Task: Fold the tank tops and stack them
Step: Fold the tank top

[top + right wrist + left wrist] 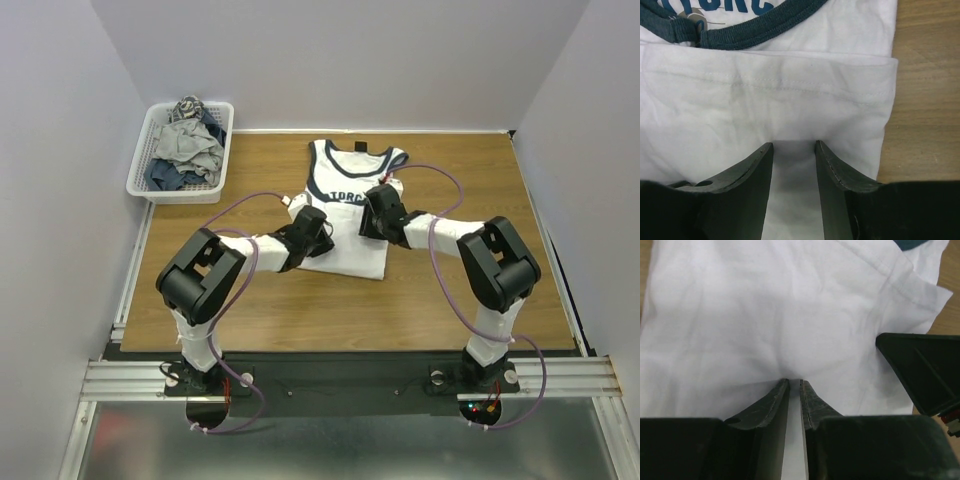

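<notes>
- Top external view: one tank top [352, 255] lies flat at mid-table, neck toward 12 o'clock, with both grippers over its lower half.
- Right wrist view: the stitched hem [765, 82] lies across the chest just below the navy trim [755, 35], so I judge one fold is already laid.
- No finished stack shows. The basket [178, 196] at 10 o'clock holds more clothing, so most of the task is likely left.
- Left gripper [795, 382]: the jaws stand at a narrow slit with cloth creasing toward the tips. I cannot tell whether they nip it.
- Right gripper [794, 145]: the jaws stand moderately apart over smooth cloth and hold nothing.
- Edges: the folded layer's side edge runs straight at 3 o'clock of the right gripper, close to bare wood.
- Room: the table [450, 300] shows bare wood at 3, 6 and 9 o'clock of the shirt. Walls close in past 12, and the two grippers sit near each other.
</notes>
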Motion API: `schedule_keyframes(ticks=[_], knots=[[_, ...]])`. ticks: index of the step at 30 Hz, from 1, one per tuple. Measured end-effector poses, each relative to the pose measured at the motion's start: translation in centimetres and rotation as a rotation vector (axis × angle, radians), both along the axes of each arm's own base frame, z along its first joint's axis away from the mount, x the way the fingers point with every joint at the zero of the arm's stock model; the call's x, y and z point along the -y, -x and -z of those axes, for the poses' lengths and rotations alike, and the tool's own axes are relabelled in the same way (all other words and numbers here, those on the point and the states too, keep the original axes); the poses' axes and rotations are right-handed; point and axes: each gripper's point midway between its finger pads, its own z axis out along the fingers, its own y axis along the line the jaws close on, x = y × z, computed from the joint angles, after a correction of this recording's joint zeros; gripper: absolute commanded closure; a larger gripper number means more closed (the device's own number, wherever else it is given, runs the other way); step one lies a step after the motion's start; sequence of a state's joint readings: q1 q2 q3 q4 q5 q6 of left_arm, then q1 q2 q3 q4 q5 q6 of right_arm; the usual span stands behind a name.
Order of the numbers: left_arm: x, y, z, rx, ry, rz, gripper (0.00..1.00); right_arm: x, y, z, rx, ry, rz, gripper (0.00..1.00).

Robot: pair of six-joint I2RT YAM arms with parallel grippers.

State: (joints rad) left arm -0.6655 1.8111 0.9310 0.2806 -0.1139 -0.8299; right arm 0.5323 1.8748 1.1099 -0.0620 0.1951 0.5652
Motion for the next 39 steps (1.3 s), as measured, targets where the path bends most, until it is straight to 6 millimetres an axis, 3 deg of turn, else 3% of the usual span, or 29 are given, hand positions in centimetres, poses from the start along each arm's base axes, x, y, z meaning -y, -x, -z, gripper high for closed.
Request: schedule_keyframes(ticks=[3, 5, 6, 9, 14, 17, 20, 23, 26, 27, 29, 31, 34, 36, 39], knots=[[0.4, 1.6, 0.3, 0.003, 0.030, -0.032, 0.74, 0.3, 1.4, 0.0, 0.001, -0.006, 0.006, 0.54], [0.5, 3.8, 0.5, -0.010, 0.048, -0.042, 0.74, 0.4, 3.1, 0.2, -0.011, -0.005, 0.002, 0.54], [0.7, 6.9, 0.5, -0.033, 0.064, -0.026, 0.74, 0.2, 5.3, 0.3, -0.024, -0.002, -0.017, 0.54], [0.9, 10.2, 0.6, -0.062, 0.093, -0.005, 0.74, -0.4, 7.4, 0.4, -0.021, -0.021, -0.025, 0.54], [-1.0, 16.6, 0.7, -0.142, 0.091, 0.044, 0.73, -2.7, 16.3, 0.4, -0.066, -0.077, -0.133, 0.53], [-2.5, 18.4, 0.1, -0.169, 0.071, 0.047, 0.67, -3.5, 19.7, 0.2, -0.105, -0.111, -0.163, 0.39], [-3.7, 18.5, -1.1, -0.154, 0.044, 0.030, 0.65, -2.9, 20.3, -0.3, -0.124, -0.115, -0.139, 0.35], [-3.4, 17.2, -4.3, -0.103, 0.024, 0.033, 0.61, -1.4, 18.6, -1.4, -0.125, -0.091, -0.076, 0.34], [-1.4, 14.1, -10.6, 0.022, 0.071, 0.050, 0.61, 1.2, 12.8, -4.1, -0.078, -0.137, 0.060, 0.36], [-0.9, 12.6, -12.7, 0.063, 0.095, 0.056, 0.63, 3.0, 9.8, -5.5, -0.049, -0.152, 0.124, 0.36], [-0.1, 8.8, -16.6, 0.154, 0.137, 0.049, 0.64, 5.7, 6.5, -6.7, -0.017, -0.163, 0.208, 0.39], [0.8, 5.3, -18.3, 0.205, 0.151, 0.051, 0.72, 9.0, 3.0, -7.9, 0.017, -0.168, 0.295, 0.40], [3.4, 0.3, -18.2, 0.242, 0.144, 0.094, 0.77, 13.4, -0.6, -7.8, 0.020, -0.163, 0.398, 0.41], [6.1, -1.9, -15.9, 0.233, 0.133, 0.163, 0.78, 14.7, -1.5, -6.7, -0.006, -0.163, 0.420, 0.42], [9.7, -3.4, -11.6, 0.187, 0.109, 0.278, 0.79, 15.4, -2.0, -4.7, -0.055, -0.162, 0.432, 0.46]])
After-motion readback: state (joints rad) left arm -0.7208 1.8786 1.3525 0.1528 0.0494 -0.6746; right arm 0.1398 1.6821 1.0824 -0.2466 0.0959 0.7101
